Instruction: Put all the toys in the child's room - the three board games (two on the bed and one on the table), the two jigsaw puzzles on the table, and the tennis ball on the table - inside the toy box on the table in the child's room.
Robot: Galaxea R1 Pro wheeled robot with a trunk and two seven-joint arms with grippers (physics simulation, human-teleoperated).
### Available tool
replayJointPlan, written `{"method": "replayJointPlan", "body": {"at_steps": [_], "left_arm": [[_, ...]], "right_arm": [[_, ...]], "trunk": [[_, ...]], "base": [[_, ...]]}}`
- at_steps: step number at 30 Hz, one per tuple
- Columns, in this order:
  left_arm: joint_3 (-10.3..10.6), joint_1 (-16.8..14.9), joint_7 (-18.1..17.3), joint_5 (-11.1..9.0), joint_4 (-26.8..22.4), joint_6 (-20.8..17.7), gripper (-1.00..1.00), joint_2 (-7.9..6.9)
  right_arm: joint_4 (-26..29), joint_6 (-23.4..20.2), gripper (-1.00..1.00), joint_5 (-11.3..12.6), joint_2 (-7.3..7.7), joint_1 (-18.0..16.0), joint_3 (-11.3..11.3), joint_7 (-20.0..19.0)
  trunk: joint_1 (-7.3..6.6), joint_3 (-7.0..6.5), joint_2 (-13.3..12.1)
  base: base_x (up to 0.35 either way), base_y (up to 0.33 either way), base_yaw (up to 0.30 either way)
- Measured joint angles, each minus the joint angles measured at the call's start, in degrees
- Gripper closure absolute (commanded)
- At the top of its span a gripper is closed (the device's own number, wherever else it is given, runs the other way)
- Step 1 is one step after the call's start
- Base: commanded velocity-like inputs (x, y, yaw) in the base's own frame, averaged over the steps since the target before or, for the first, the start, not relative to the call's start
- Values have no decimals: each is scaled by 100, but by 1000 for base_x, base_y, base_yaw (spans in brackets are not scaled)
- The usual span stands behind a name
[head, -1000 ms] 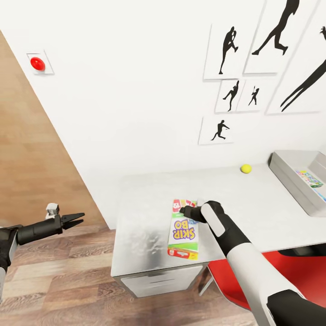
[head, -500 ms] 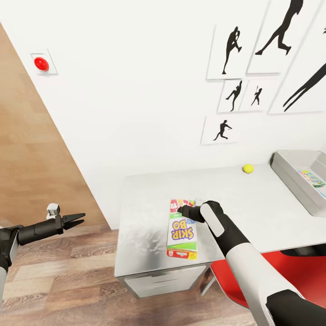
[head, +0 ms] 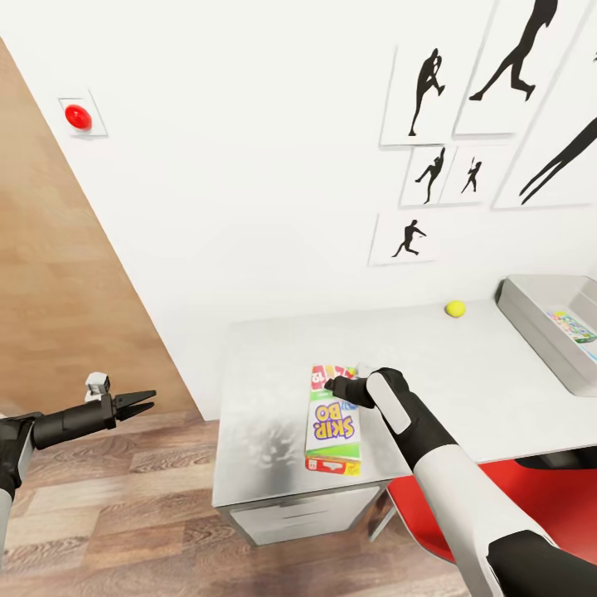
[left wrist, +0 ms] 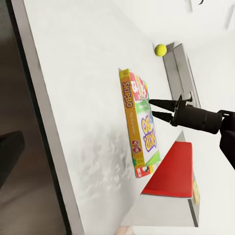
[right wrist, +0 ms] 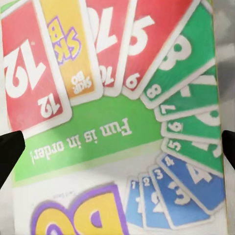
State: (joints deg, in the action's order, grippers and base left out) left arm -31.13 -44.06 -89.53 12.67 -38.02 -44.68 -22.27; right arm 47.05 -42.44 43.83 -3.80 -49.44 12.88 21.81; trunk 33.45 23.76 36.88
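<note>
On the table (head: 274, 390) in the head view, a Skip-Bo game box (head: 333, 421) is lying flat near the front edge, with the right gripper (head: 334, 385) touching its far end; the fingers are too hidden here to tell their spread. The tennis ball (head: 453, 309) is sitting near the wall, just beside the toy box (head: 531, 319), which is holding another colourful game (head: 572, 326). The left gripper (head: 137, 403) is hovering over the plank floor (head: 124, 514), well apart from the table, fingers parted and holding nothing. A red chair (head: 539, 497) is standing under the table's near side; a red button (head: 78, 117) and black silhouettes (head: 424, 91) are showing on the wall.

In the left wrist view, the game box (left wrist: 139, 127) is lying on the table (left wrist: 73, 98), the right gripper (left wrist: 155, 108) down at it with both fingers spread, touching the cover. The ball (left wrist: 160, 50) is resting beside the toy box (left wrist: 178, 73); the chair (left wrist: 174, 171) is showing at the table edge.

In the right wrist view, the box cover (right wrist: 117, 117) is showing printed number cards, with one dark fingertip (right wrist: 10, 152) at each side, spread no wider than the box, gripping nothing
</note>
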Motion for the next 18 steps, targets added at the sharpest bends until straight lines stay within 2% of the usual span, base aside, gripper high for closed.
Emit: {"method": "replayJointPlan", "body": {"at_steps": [3,8,18], "left_arm": [[4,0,0,0,0,1,-100,5],[6,0,0,7,0,-4,-100,96],[6,0,0,18,0,-5,-100,123]], "right_arm": [[10,-4,-100,3,0,0,0,-103],[14,3,-100,-7,0,0,1,-535],[-7,-11,-100,-7,-2,0,1,-626]], "trunk": [[0,0,0],[0,0,0],[0,0,0]], "base": [[0,5,0],[0,4,0],[0,68,0]]}}
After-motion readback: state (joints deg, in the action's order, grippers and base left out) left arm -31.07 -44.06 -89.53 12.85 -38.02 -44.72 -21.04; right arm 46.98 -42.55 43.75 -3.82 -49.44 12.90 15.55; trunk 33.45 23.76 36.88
